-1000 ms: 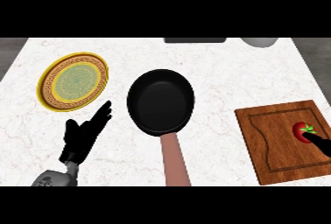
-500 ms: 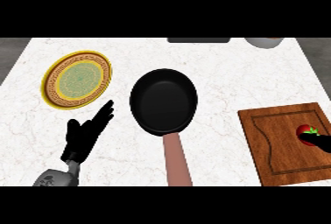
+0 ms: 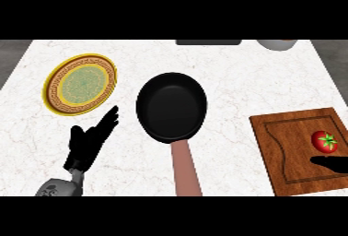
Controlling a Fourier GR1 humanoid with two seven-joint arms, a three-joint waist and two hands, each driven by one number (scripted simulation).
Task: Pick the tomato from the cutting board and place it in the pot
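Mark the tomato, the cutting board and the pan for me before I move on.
tomato [image 3: 324, 141]: head view, on its red skin beside the green stem.
cutting board [image 3: 289, 147]: head view, on bare wood left of the tomato.
pan [image 3: 171, 107]: head view, on the middle of its black bowl.

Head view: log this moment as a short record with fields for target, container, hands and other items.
target: tomato, on the cutting board, not held
container: black pan, nothing in it, handle toward the robot
right robot hand: only fingertips show, just below the tomato, grip unclear
left robot hand: open, resting beside the pan
other: yellow plate, upper left
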